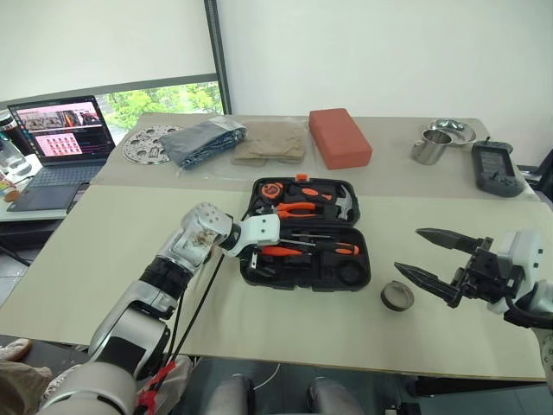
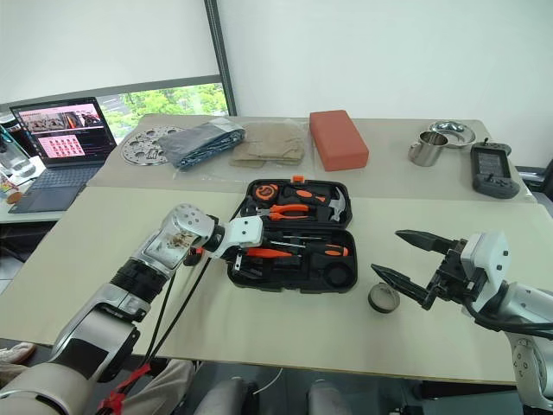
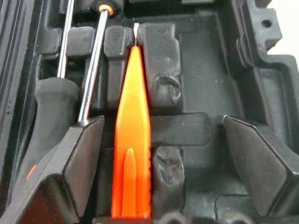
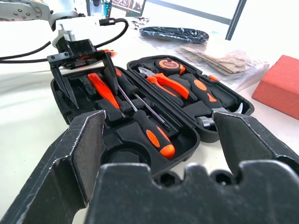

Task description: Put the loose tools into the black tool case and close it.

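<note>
so the black tool case [image 1: 304,233] sits open near the middle of the table, lid half at 12 o'clock with the pliers [image 1: 295,208] and hammer [image 1: 343,201] in it, and the slotted half nearer the robot. two screwdrivers [image 1: 333,247] lie in the near half, long axes running roughly 9-to-3 across the case. the thin orange tool [image 3: 133,135] lies in its moulded slot, directly between the fingers [image 3: 74,158] of the left gripper [image 1: 251,258], which stand spread wide either side of it, not touching it. looks like it's let go and the tool is seated.

the thing the next move hangs on is the tape roll [image 1: 397,296]. it's one of the loose items that can be seen out on the table, lying flat just off the case's 4 o'clock corner. the round recess [image 1: 350,273] at that same corner of the case looks made for it, so the trip is short.

which arm? the right gripper [image 1: 432,255] hangs just past the roll at its 3 o'clock side, jaws wide apart, holding nothing, tips aimed toward the case. the left is over the far end of the case at 9 o'clock, well apart from the roll. so the right is clearly nearer. it'd need to tip down onto the roll since it hangs above table level.

the lid can't shut till that's in.
</note>
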Available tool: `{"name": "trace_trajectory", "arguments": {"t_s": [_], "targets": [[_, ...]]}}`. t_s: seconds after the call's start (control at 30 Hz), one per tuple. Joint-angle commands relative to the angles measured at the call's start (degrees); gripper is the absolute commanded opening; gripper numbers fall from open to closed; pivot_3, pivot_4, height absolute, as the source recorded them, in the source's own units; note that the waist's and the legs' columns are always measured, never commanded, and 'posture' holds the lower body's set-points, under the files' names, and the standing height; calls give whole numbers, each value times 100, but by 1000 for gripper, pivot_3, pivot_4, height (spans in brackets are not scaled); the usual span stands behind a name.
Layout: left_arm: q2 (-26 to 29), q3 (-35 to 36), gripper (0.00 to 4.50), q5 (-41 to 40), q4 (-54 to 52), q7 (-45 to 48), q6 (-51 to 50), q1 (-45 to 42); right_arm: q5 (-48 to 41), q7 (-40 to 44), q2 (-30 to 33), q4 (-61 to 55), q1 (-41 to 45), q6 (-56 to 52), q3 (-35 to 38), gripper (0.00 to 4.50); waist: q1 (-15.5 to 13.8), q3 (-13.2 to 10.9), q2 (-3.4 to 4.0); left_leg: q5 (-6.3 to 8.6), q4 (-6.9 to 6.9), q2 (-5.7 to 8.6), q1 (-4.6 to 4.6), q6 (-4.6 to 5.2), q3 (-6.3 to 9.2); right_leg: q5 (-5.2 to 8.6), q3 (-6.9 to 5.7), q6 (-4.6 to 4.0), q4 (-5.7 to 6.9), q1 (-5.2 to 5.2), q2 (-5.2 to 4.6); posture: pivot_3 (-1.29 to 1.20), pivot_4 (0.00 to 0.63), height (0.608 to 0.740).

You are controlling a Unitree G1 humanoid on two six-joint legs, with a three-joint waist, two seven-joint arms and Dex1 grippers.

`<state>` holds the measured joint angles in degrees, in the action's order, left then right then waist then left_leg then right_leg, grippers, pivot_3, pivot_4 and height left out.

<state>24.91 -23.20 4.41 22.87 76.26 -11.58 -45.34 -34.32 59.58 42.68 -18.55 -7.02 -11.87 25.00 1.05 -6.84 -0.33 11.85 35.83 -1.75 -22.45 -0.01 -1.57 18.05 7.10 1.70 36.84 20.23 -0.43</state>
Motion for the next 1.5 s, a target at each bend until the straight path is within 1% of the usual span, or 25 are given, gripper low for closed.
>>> {"name": "trace_trajectory", "arguments": {"t_s": [0.03,0.17,0.23,0.3,0.4,0.5,0.63,0.7,0.8,0.87,0.93,1.0,1.1,1.13,1.27,1.5], "targets": [[207,398,4416,-453,-699,238,-406,-116,20,8,15,-41,121,182,5,4272,-2,0,0,0,-2,-1,-5,0,1,0,-1,0,-2,3,1,0,150,740],[550,547,4416,-780,-1180,536,-862,-138,44,-11,10,-30,190,170,-50,4272,32,-1,1,2,-8,-4,-6,2,2,0,0,-2,-7,4,2,0,150,740],[727,657,4416,-947,-1272,661,-1020,-179,45,-12,17,-19,220,168,-65,4272,28,-1,0,2,-8,-3,-4,3,2,1,-1,-3,-6,3,2,0,150,740],[765,777,4416,-1058,-1199,588,-1036,-237,47,-8,23,-5,241,174,-79,4272,28,-1,0,2,-7,-3,-4,3,3,1,-2,-3,-7,2,2,0,150,740],[531,975,4416,-1073,-771,99,-754,-365,46,-15,21,-2,268,176,-101,4272,13,-3,-2,2,-5,-3,-5,3,3,1,-2,-2,-7,2,2,0,150,740],[-15,1312,4416,-1240,-117,-534,-402,-474,49,-30,10,-15,297,175,-133,4272,-23,-3,-2,2,-4,-1,-5,3,4,1,-1,-2,-10,-1,0,0,150,740],[-306,1481,4416,-1388,427,-499,263,-376,44,-52,3,-40,288,170,-125,4272,-12,-3,-3,3,-3,2,-15,4,6,-1,-2,-6,-15,3,-1,0,150,740],[-411,1526,4416,-1466,764,-433,465,-301,46,-66,-5,-51,278,169,-126,4272,11,-4,-4,3,-6,-1,-16,5,5,-14,0,-28,-13,8,2,0,150,740],[-459,1473,3676,-1435,1177,-314,833,-225,43,-93,-17,-79,261,164,-134,4272,21,-4,-4,3,-7,-1,-13,5,6,-14,-1,-29,-10,7,5,0,150,740],[-502,1478,2956,-1462,1393,-219,972,-209,36,-112,-22,-94,259,158,-142,4272,24,-5,-5,3,-6,-1,-10,4,5,-10,0,-22,-10,6,4,0,150,740],[-523,1424,2134,-1417,1492,-133,1160,-177,37,-123,-25,-101,255,160,-159,4272,12,-6,-8,3,-5,0,-13,4,6,-10,-2,-22,-10,6,4,0,150,740],[-576,1402,1470,-1380,1606,-130,1301,-146,37,-132,-33,-109,259,159,-168,4272,-1,-6,-8,3,-4,1,-15,4,6,-10,-2,-21,-11,6,4,0,150,740],[-594,1246,269,-1130,1912,-184,1670,-99,45,-151,-45,-114,269,162,-168,4272,-11,-6,-8,3,-4,3,-16,4,6,-11,-1,-22,-13,6,3,0,150,740],[-596,1211,59,-1081,1977,-169,1751,-82,46,-153,-46,-117,266,164,-168,4272,-12,-6,-8,3,-5,3,-16,4,6,-11,-1,-22,-13,5,3,0,150,740],[-599,1096,59,-938,2114,-77,1966,1,44,-159,-47,-136,245,162,-160,4272,6,-7,-9,3,-5,2,-15,4,6,-11,-1,-22,-12,6,4,0,150,740],[-525,786,59,-434,2453,-192,2421,81,48,-150,-28,-142,229,152,-153,4272,9,-6,-8,3,-5,2,-10,4,7,-10,-1,-22,-11,1,4,0,150,740]]}}
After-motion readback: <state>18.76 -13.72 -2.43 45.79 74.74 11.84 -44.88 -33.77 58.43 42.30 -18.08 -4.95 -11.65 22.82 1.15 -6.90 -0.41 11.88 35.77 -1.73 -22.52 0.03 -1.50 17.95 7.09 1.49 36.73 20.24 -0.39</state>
